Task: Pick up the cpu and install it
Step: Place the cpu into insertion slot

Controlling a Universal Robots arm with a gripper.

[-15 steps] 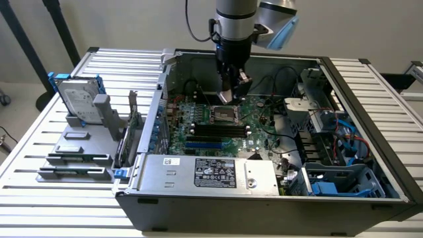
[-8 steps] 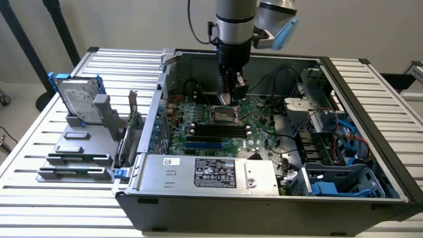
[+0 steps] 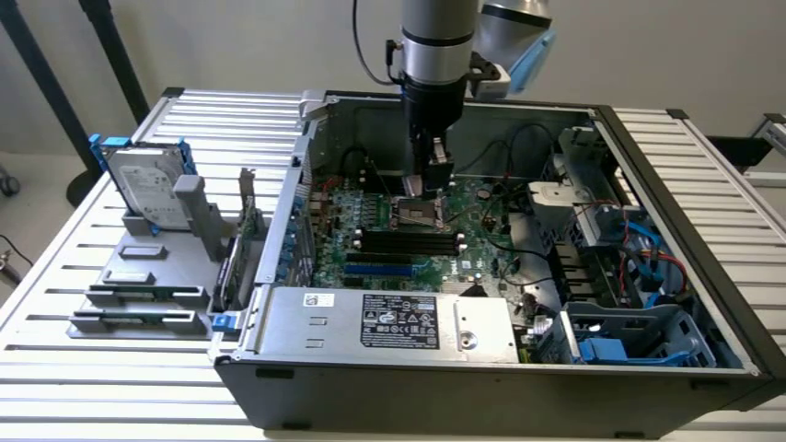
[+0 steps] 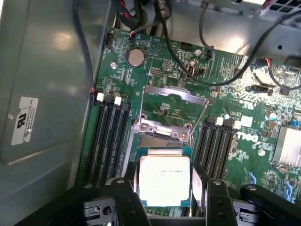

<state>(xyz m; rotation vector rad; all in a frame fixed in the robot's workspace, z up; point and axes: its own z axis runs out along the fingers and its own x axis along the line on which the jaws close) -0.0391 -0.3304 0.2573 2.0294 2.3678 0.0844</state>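
The cpu [image 4: 164, 180] is gripped by its two opposite edges between the fingers of the claw [image 4: 164, 190], which are spread wide to take it, and it is held just above the socket [image 4: 162, 140], close to its near edge. In the exterior view the claw [image 3: 424, 184] is seen hanging straight over the socket [image 3: 424, 217] inside the case [image 3: 687, 368]. The socket's lid [image 4: 173, 104] is swung up at its far side. Memory slots [image 4: 108, 139] are ranged along both flanks of the socket. Beyond the lid, black cables [image 4: 188, 56] are draped across the board, and a coin cell [image 4: 135, 57] is seated there. The cpu is a flat square with a dull silver top, faint print and a thin green rim.
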